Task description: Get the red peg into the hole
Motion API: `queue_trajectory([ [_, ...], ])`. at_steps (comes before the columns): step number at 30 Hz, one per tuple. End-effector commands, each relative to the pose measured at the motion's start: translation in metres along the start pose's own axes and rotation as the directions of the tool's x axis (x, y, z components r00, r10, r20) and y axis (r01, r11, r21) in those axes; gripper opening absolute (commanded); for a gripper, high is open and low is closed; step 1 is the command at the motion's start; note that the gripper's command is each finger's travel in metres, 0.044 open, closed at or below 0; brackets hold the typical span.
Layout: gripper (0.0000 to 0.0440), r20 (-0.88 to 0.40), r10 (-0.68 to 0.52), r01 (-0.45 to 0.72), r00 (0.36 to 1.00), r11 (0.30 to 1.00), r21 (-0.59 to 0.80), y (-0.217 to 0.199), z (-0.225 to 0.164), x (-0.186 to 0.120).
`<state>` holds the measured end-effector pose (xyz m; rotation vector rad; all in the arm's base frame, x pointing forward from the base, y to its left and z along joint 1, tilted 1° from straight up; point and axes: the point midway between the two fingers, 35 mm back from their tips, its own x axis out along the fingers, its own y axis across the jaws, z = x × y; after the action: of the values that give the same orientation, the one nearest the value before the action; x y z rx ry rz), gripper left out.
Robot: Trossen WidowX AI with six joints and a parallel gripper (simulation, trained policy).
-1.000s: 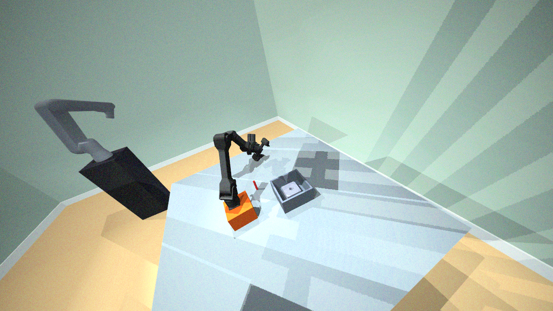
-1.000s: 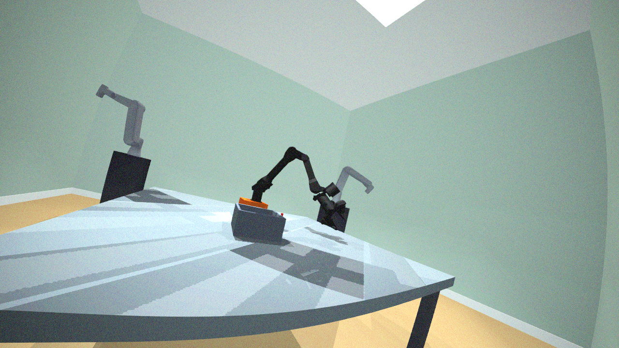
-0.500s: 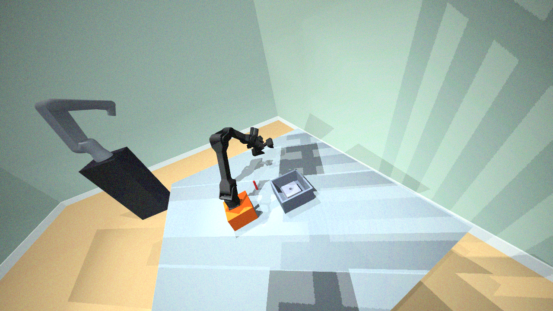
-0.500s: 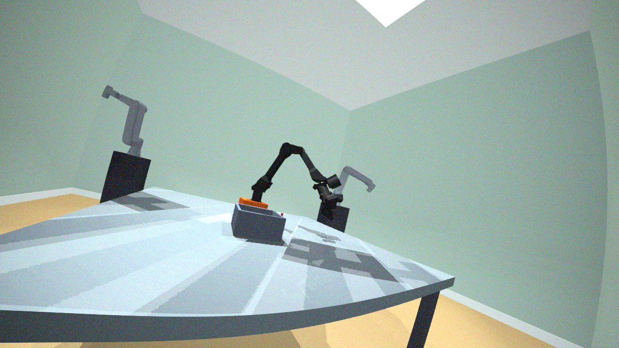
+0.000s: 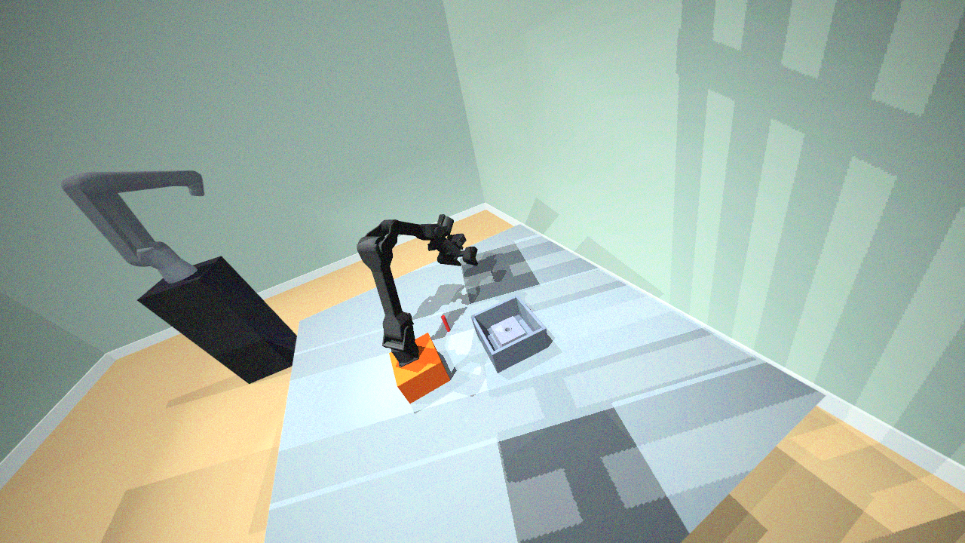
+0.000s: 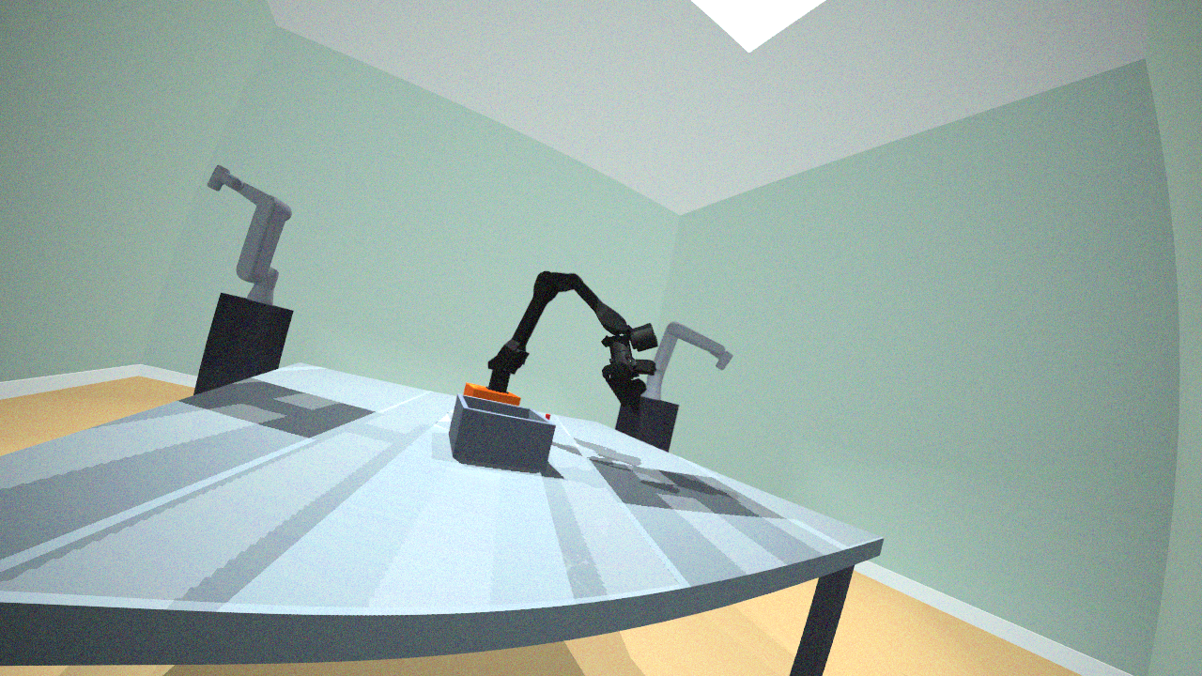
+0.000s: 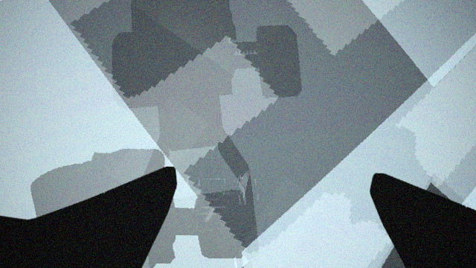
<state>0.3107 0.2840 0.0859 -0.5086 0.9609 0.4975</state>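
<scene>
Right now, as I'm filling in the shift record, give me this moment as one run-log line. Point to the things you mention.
hand point(image 5: 465, 259) point(image 7: 271, 179): open, nothing held, raised above table | red peg point(image 5: 445, 323) point(image 6: 547, 416): on table, outside box | box point(image 5: 519, 356) point(image 6: 501, 438): open-topped

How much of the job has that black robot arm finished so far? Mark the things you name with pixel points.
Nothing looks done: the thin red peg point(image 5: 445, 323) point(image 6: 547, 417) lies on the pale table point(image 5: 378, 465) point(image 6: 470, 563), outside the open grey box point(image 5: 518, 355) point(image 6: 501, 440). Nothing is in hand: the arm's black hand point(image 5: 465, 259) point(image 7: 271, 179) is open above the table, away from the peg. Left: gripping the peg, lowering it into the box and seating it in the light plate's point(image 5: 500, 336) hole.
</scene>
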Motion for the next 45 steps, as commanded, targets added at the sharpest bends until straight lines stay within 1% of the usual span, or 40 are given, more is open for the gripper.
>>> queue_trajectory([
  [1,0.044,-0.036,0.003,0.001,0.999,0.993,0.114,-0.008,-0.006,-0.012],
  [6,0.044,-0.101,0.006,0.022,0.995,0.962,0.273,-0.017,-0.021,-0.026],
  [12,0.044,-0.182,0.014,0.07,0.983,0.891,0.448,-0.025,-0.041,-0.042],
  [17,0.044,-0.253,0.026,0.128,0.967,0.809,0.574,-0.03,-0.061,-0.055],
  [24,0.044,-0.365,0.05,0.241,0.93,0.668,0.704,-0.033,-0.094,-0.072],
  [30,0.044,-0.474,0.073,0.364,0.878,0.541,0.758,-0.03,-0.126,-0.083],
  [34,0.044,-0.538,0.086,0.44,0.839,0.475,0.762,-0.028,-0.146,-0.087],
  [39,0.044,-0.602,0.098,0.516,0.793,0.418,0.748,-0.024,-0.167,-0.089],
  [45,0.044,-0.656,0.109,0.58,0.747,0.375,0.723,-0.02,-0.187,-0.085],
])
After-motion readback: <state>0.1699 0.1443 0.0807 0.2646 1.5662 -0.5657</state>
